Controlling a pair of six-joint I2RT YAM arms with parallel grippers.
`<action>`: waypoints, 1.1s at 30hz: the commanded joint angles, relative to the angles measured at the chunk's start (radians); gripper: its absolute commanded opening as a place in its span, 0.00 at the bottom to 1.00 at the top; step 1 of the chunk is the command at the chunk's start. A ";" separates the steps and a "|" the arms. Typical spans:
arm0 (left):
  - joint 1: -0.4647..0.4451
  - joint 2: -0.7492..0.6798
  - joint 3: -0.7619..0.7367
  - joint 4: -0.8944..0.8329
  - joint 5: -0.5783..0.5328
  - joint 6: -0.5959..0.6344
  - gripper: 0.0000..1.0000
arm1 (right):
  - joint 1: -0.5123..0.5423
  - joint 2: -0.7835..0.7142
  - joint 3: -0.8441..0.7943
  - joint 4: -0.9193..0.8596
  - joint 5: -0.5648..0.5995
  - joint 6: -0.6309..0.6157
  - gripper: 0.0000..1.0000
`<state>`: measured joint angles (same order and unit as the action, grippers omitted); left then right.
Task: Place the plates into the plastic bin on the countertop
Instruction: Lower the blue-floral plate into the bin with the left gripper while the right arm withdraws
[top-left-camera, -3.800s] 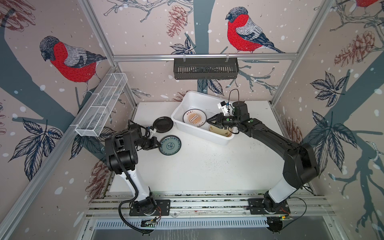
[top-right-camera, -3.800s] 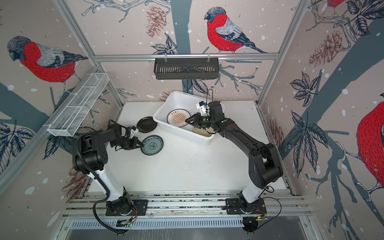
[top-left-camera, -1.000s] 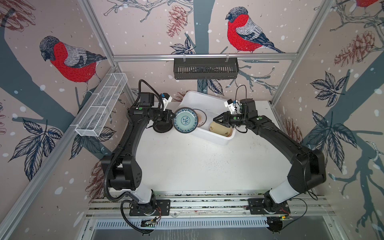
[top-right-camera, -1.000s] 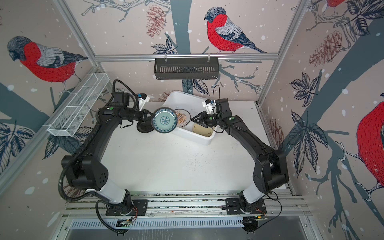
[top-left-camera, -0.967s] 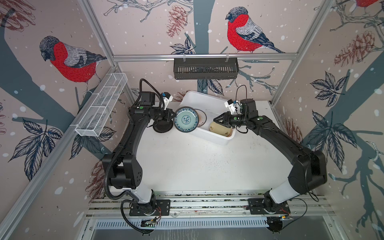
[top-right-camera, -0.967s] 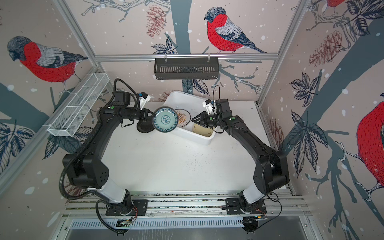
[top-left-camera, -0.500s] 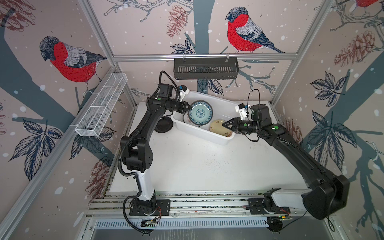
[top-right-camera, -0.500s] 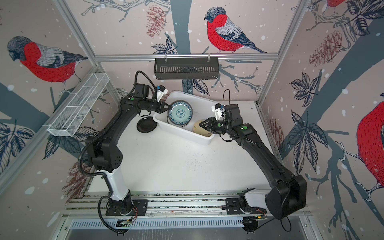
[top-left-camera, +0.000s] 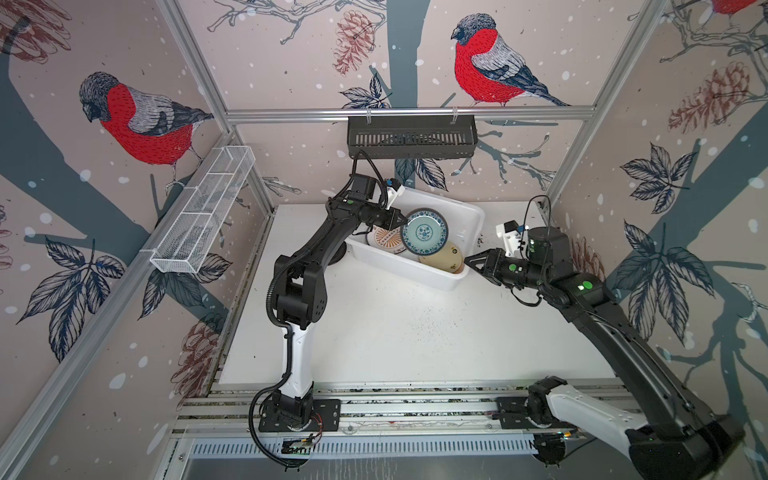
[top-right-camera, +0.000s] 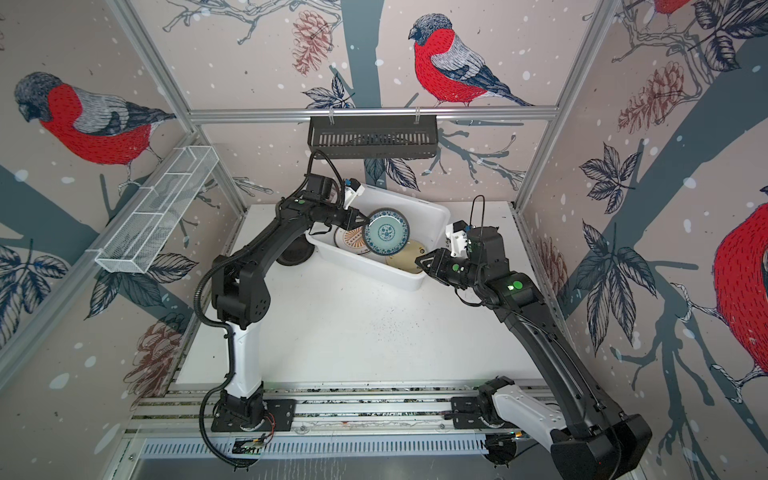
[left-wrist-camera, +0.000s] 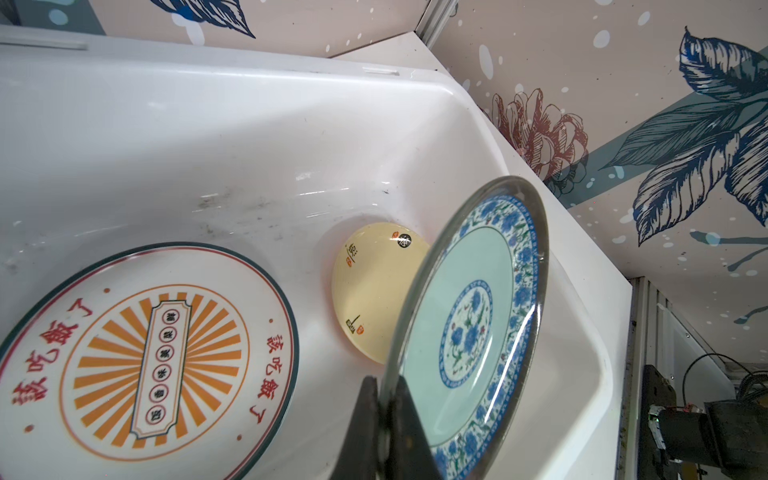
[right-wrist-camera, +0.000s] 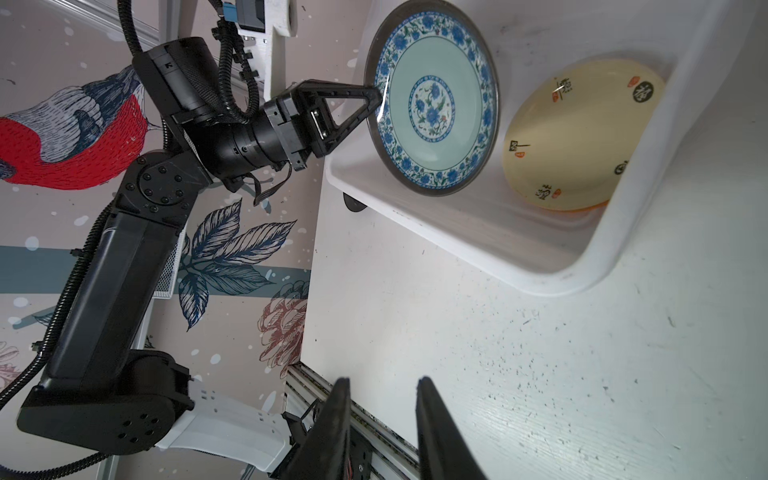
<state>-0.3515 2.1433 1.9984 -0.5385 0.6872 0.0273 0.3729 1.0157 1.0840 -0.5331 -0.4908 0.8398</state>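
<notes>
Bin (top-left-camera: 415, 272): sunburst plate (top-left-camera: 384, 241) and cream plate (top-left-camera: 442, 259) lie inside. Teal plate (top-left-camera: 426, 232) hangs tilted over the bin, left gripper (top-left-camera: 401, 224) clamped on its rim. Black plate (top-right-camera: 297, 254) sits outside, beside the bin, not yet moved. Right gripper (top-left-camera: 467, 261) is beside the bin, jaws slightly apart, empty.

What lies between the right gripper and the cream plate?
Ahead of the right gripper, the right wrist view shows bare countertop, then the plastic bin's wall.
</notes>
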 joint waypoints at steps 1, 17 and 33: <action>-0.022 0.046 0.042 0.063 -0.002 -0.027 0.00 | 0.001 -0.033 -0.021 -0.022 0.054 0.039 0.30; -0.075 0.201 0.117 0.092 -0.074 -0.048 0.00 | 0.004 -0.155 -0.080 -0.061 0.113 0.107 0.32; -0.087 0.293 0.139 0.096 -0.072 -0.050 0.00 | -0.006 -0.144 -0.044 -0.088 0.116 0.113 0.32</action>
<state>-0.4366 2.4248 2.1212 -0.4767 0.6014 -0.0219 0.3664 0.8833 1.0294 -0.6048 -0.3923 0.9421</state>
